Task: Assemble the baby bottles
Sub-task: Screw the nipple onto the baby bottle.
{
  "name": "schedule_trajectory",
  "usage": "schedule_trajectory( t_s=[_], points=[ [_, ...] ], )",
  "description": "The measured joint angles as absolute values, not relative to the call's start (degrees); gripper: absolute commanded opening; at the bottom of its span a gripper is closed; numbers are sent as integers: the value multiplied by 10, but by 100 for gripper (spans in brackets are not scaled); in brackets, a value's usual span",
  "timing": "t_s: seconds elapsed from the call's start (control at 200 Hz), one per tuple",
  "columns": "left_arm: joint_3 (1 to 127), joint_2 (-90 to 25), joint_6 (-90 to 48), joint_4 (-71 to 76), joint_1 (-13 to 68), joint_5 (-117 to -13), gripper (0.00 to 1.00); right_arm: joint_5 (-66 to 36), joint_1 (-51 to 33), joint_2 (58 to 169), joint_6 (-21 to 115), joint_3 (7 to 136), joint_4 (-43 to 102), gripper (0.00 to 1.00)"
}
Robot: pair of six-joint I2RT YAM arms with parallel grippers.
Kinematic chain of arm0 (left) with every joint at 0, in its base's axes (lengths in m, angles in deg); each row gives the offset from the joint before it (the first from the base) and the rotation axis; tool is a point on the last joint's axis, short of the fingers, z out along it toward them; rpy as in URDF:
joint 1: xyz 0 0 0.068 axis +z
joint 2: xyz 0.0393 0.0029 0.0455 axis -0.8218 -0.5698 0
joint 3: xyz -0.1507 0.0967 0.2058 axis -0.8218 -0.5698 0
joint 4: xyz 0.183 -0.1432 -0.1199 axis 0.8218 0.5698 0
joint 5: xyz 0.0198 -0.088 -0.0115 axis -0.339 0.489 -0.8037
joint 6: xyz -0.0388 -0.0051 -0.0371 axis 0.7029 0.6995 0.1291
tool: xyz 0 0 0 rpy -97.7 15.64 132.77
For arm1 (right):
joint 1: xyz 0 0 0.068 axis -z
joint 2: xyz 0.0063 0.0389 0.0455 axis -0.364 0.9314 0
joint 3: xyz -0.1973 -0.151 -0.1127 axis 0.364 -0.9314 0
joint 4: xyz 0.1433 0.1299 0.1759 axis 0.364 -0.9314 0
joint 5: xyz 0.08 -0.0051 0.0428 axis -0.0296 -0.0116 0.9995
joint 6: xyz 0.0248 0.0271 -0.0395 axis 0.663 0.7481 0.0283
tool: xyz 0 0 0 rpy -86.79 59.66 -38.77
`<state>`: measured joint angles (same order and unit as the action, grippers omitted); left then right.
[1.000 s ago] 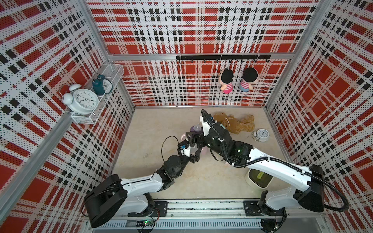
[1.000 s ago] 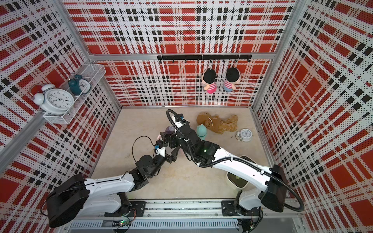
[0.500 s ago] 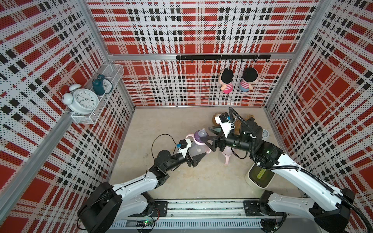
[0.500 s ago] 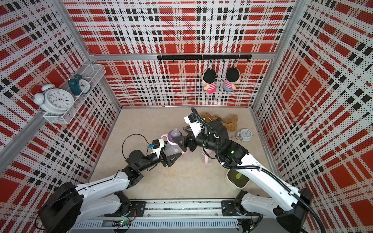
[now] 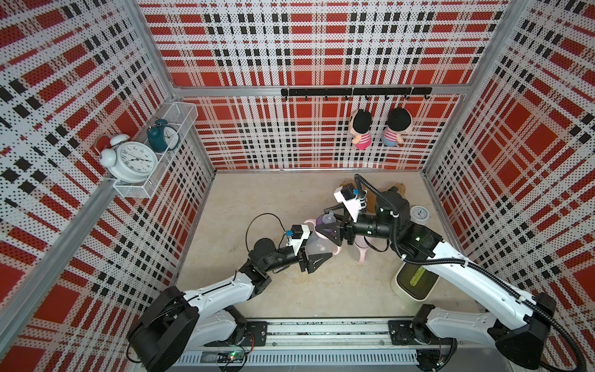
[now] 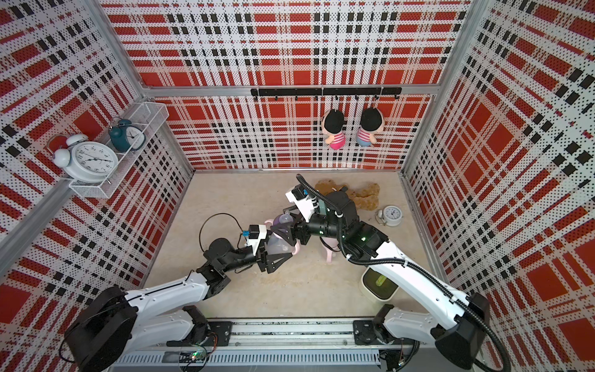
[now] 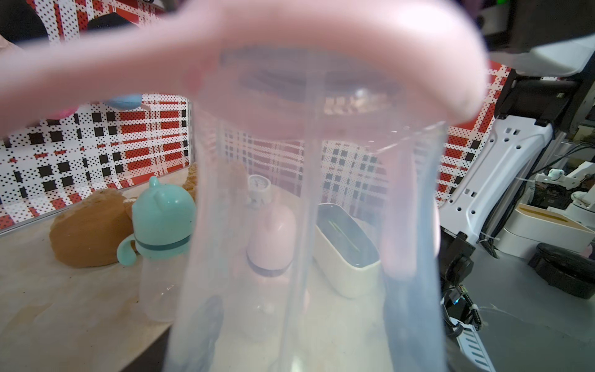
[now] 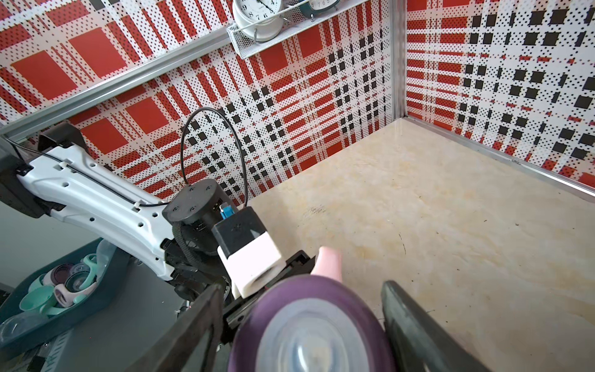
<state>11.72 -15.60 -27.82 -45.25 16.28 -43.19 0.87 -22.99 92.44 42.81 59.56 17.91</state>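
The left gripper (image 5: 318, 252) has its jaws closed on a clear plastic baby bottle (image 7: 306, 225) with a pink handle ring (image 7: 322, 32), held above the beige surface (image 5: 257, 199). Beyond, the right gripper (image 5: 331, 223) has its jaws on both sides of the purple teat collar (image 8: 312, 322); whether they press it, I cannot tell

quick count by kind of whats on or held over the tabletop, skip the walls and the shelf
baby bottles: 3 (uncapped bottle, mint-capped bottle, pink-capped bottle)
brown plush toy: 1
small clock: 1
white dish: 1
total: 6
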Motion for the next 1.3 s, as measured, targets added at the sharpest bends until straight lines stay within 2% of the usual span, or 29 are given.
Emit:
schedule_trajectory(
  t_s=[0.401, 0.611, 0.732, 1.047, 1.117, 1.193, 1.248, 1.298],
  points=[
    [117, -157, -278, -452, 163, -436, 0, -5, -230, 928, 426, 596, 180, 68],
    [117, -154, -284, -440, 158, -490, 0, -42, -235, 942, 434, 606, 177, 55],
    [117, -140, -304, -421, 134, -577, 0, -96, -251, 951, 460, 615, 178, 47],
    [113, -137, -372, -408, 40, -906, 0, -345, -333, 1006, 584, 643, 201, 40],
    [114, -152, -388, -409, 21, -968, 0, -402, -349, 1018, 616, 643, 200, 41],
    [118, -173, -399, -410, 6, -1021, 0, -453, -363, 1037, 644, 653, 188, 47],
    [122, -185, -403, -410, 1, -1048, 0, -477, -367, 1050, 658, 661, 184, 55],
    [125, -192, -405, -411, -1, -1063, 0, -490, -369, 1057, 666, 664, 183, 67]
  ],
)
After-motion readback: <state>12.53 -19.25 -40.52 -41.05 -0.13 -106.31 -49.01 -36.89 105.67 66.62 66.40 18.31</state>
